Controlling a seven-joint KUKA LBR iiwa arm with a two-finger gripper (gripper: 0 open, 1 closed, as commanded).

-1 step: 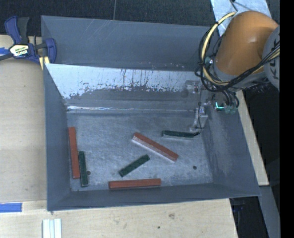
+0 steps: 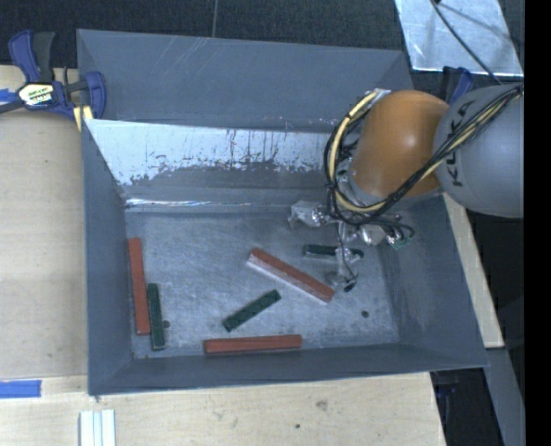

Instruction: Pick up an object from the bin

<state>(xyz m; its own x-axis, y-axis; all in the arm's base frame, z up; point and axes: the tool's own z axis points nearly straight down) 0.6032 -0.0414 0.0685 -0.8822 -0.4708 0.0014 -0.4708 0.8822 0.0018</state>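
My gripper (image 2: pixel 345 260) hangs low over the right part of the bin floor, under the arm's orange cover. Its tip is right at the right-hand end of a long reddish-brown flat bar (image 2: pixel 289 274). That bar lies slanted across the middle of the floor, and whether the gripper touches it is unclear. A short dark green bar (image 2: pixel 252 309) lies tilted just below and to the left of the brown bar, apart from the gripper.
A red-brown bar (image 2: pixel 253 345) lies along the front wall. A tall red bar (image 2: pixel 137 286) and a dark green bar (image 2: pixel 154 316) lie side by side by the left wall. The arm and its cables hang over the right side.
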